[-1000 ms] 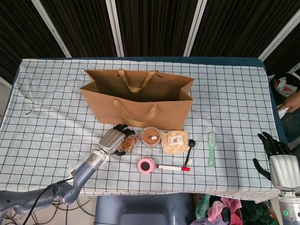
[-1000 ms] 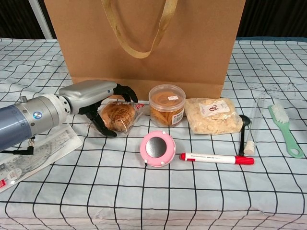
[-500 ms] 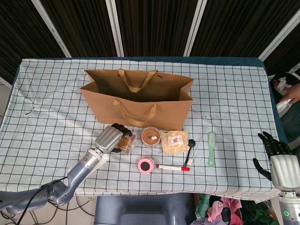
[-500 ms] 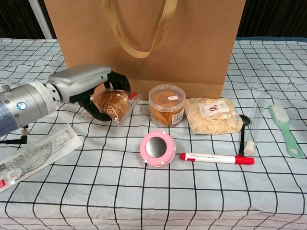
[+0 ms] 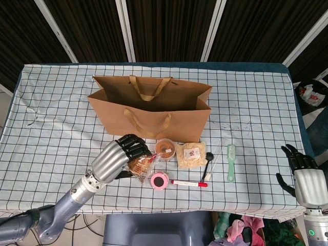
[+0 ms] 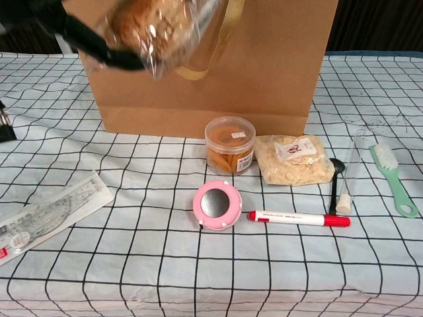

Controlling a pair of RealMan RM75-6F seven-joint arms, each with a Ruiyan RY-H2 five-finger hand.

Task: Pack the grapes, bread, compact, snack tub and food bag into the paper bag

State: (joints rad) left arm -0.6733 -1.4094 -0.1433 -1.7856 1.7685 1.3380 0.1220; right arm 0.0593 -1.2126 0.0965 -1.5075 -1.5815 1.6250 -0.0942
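The left hand (image 5: 119, 156) holds the wrapped bread (image 5: 139, 165), lifted clear of the desk (image 5: 51, 123); in the chest view the bread (image 6: 149, 23) hangs in front of the paper bag (image 6: 264, 66), so it is judged in transit and not yet packed. The paper bag (image 5: 151, 110) stands upright and open, just beyond the left hand. The snack tub (image 5: 165, 149), the food bag (image 5: 191, 155) and the pink compact (image 5: 159, 180) lie on the desk to the right of that hand, unpacked. No grapes are seen on the desk; whether they are already in the bag cannot be told. The right hand (image 5: 305, 177) hovers well apart at the desk's edge, fingers spread, holding nothing. Count: one paper bag, one bread, one tub, one food bag, one compact. Non-task items: one red marker (image 5: 189, 183), one green brush (image 5: 231, 163), one black spoon (image 5: 207, 163), one packaged ruler set.
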